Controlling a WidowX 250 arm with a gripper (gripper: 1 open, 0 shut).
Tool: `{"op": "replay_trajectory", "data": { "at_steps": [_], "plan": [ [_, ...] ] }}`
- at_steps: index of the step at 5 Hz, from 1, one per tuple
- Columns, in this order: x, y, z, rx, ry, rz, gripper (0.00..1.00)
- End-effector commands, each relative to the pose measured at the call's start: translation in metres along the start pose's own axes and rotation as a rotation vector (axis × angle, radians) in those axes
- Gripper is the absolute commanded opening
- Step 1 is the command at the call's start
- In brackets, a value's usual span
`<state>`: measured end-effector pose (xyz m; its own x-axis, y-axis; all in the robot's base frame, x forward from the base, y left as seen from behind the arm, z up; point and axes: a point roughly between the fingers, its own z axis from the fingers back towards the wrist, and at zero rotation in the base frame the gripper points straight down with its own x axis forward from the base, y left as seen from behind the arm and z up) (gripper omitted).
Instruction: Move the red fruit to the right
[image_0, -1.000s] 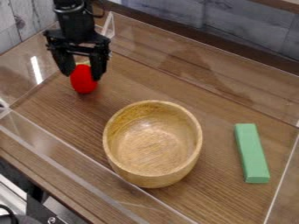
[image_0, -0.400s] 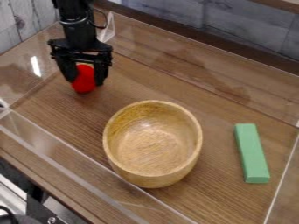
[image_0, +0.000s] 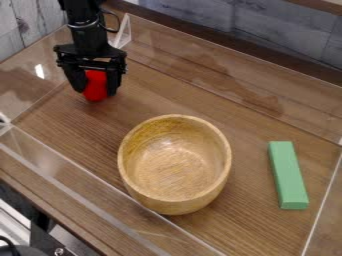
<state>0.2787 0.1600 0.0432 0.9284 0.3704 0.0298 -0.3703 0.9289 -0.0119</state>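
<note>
Camera view: one claw, black, jaws closed on the red fruit; fingers to either side of it, holding it in a grip. One red fruit, glossy, rounded, on the wooden desk at the far left, partly covered by the claw. One wooden bowl, round, pale, nearer the camera and to the right of the fruit. One green block, long, lying flat at the far right. Step in hand, as judged: taking the fruit. Handling notes: centre the fruit between the fingers and lower until the tips reach its widest part; close slowly and evenly, since a smooth round skin may roll or squirt out under a high or lopsided pinch. Lift a little and check the hold before any sideways travel. Carry right, clear of the bowl's rim; lower fully, then release gently, lest it roll.
</note>
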Motion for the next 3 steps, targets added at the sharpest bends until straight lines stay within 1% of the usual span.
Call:
{"op": "replay_trajectory", "data": {
  "at_steps": [1, 3],
  "plan": [
    [0.0139, 0.0059, 0.0148, 0.01, -0.06, 0.019, 1.0],
    [0.0142, 0.005, 0.0135, -0.004, -0.047, 0.04, 1.0]
  ]
}}
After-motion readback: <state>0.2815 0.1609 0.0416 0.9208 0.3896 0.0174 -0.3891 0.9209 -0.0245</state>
